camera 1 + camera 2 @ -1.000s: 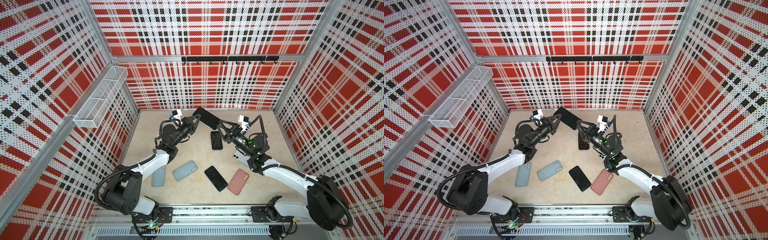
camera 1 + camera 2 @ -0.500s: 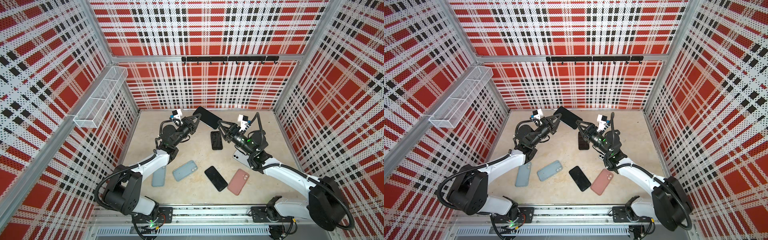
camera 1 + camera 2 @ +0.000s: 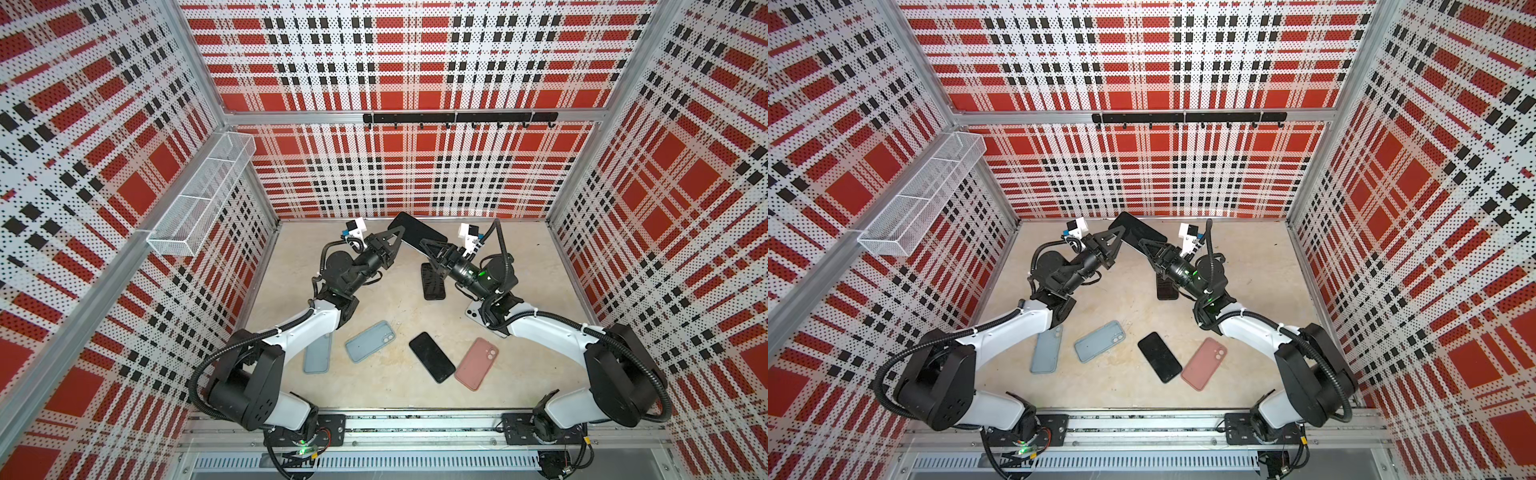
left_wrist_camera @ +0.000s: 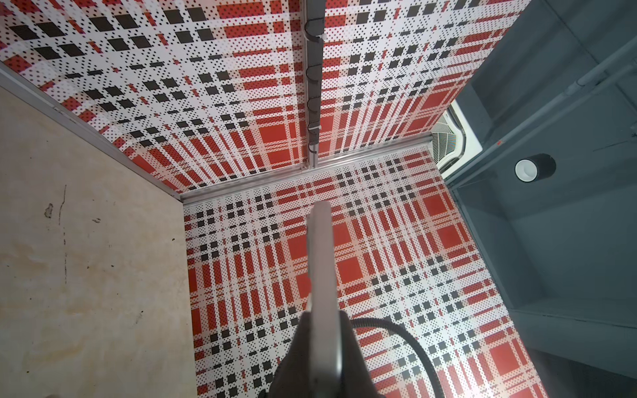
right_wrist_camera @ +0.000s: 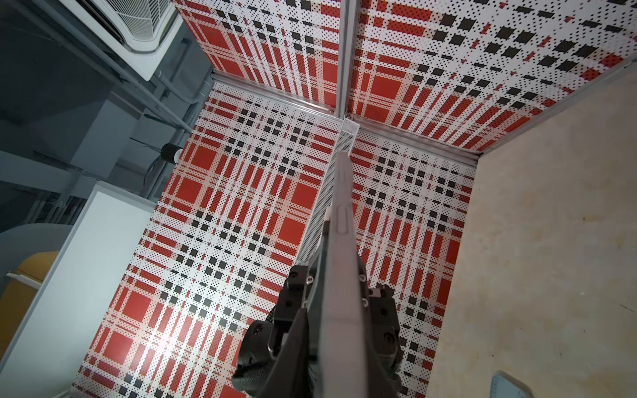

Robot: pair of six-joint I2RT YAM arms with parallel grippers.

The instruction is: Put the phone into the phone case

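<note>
Operator: How far along are we with the phone and the case?

Observer: We judge it roughly midway. The flat black phone with a grey edge (image 3: pixel 415 233) is up off the floor at the centre of both top views, just in front of the back wall, and it sits in no case. The left gripper (image 3: pixel 394 241) has its jaws pinched tight on the phone's left end. The right gripper (image 3: pixel 429 246) is at the right end, and its jaws, on either side of the phone in the right wrist view, are still closing.

Operator: And the case?

Observer: The black ribbed phone case (image 3: pixel 432 286) lies flat on the beige floor (image 3: pixel 548 266), just below the right gripper in the frame and partly hidden by that arm. It looks empty to us. We take it for the likely target, though we cannot be sure. Across the lower middle lie a light blue phone case (image 3: pixel 369 341), a second black phone (image 3: pixel 432 357) and a pink phone case (image 3: pixel 476 363). A grey-blue case (image 3: pixel 318 357) lies partly under the left arm.

Operator: What is left?

Observer: As we read it, nearly all the fitting: bringing the phone down over a case, lining up the corners and pressing it home.

Operator: Any brand or lettering?

Observer: None we can read. The cases show camera cut-outs but no legible logo or text.
</note>
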